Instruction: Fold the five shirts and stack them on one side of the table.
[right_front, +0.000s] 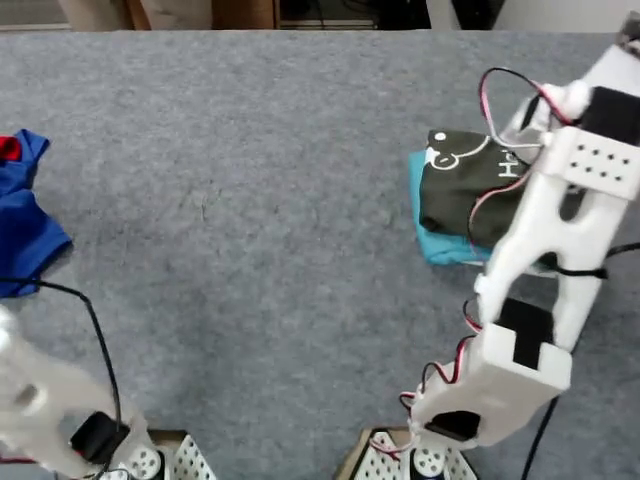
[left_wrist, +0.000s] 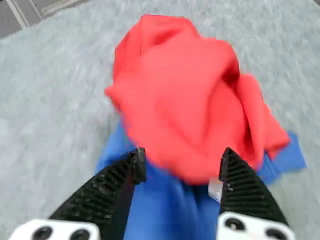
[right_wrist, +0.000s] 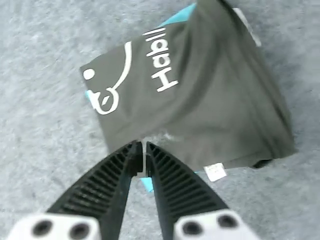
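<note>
Table (right_front: 250, 200): grey felt top, carrying both arms and all the shirts.
Right arm (right_front: 535, 240): white, stretched from the near edge out over the folded pile on the right side.
Left arm (right_front: 40, 400): white, low at the near left corner.
Dark shirt (right_front: 460, 180): folded flat, white print up, lying on the teal one at the table's right side.
Teal shirt (right_front: 440, 248): folded, underneath, edges peeking out along two sides.
Blue shirt (right_front: 25, 225): crumpled at the far left edge, not folded.
Red shirt (left_wrist: 185, 105): bunched in a heap on top of the blue one.
Left gripper (left_wrist: 182, 162): fingers spread wide above the red heap, gripping nothing.
Right gripper (right_wrist: 140, 152): fingers pressed together with nothing between, tips just over an edge of the dark shirt.
</note>
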